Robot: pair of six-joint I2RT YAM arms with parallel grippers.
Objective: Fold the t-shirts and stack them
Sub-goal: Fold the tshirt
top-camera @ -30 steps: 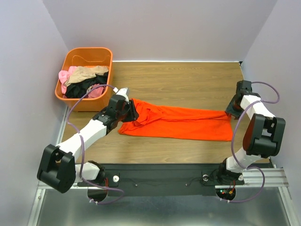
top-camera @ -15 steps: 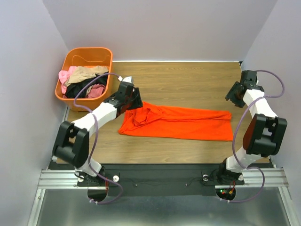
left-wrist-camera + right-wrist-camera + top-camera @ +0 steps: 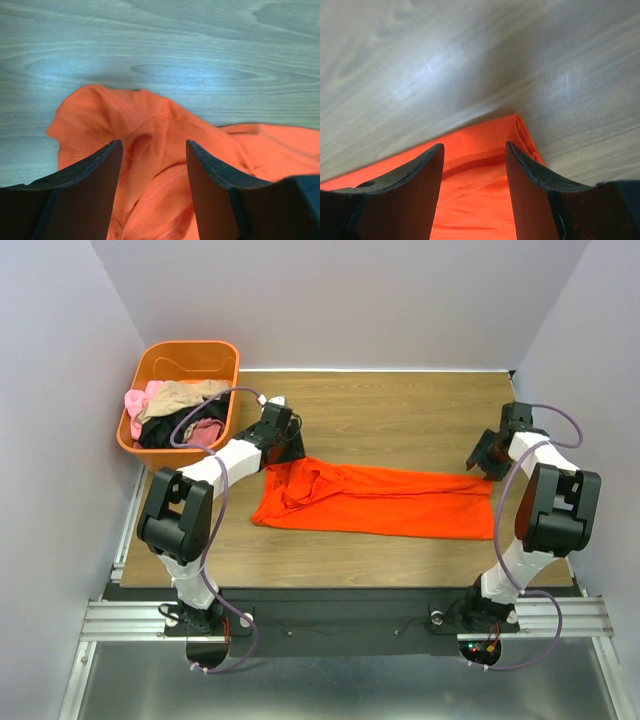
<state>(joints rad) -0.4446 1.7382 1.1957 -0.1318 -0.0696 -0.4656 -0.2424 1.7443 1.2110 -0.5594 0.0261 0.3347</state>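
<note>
The wooden table [image 3: 400,405] spreads out beneath both arms. The orange-red t-shirt [image 3: 390,502] lies on it as a long flattened strip that spans the gap from one gripper to the other, with a rumpled end under the left gripper and a narrower, smoother end under the right. The orange tub [image 3: 190,352] sits beyond the left gripper, toward that arm's outer side and apart from the shirt. It holds a heap of a pink garment [image 3: 135,400], a tan garment [image 3: 185,393] and a black garment [image 3: 165,430]. The left gripper [image 3: 287,452] hangs low over the shirt's bunched end with its jaws spread and nothing pinched between them. In the left wrist view its dark fingers [image 3: 90,190] frame a raised fold of orange cloth directly below and just ahead of the tips, with bare wood farther ahead. The right gripper [image 3: 487,464] is at the opposite end, also parted and gripping nothing. In the right wrist view its fingers [image 3: 535,200] straddle the shirt's corner, whose edge ends just past the tips, with bare wood beyond it. A stitched seam [image 3: 152,200] runs through the cloth between the left fingers.
</note>
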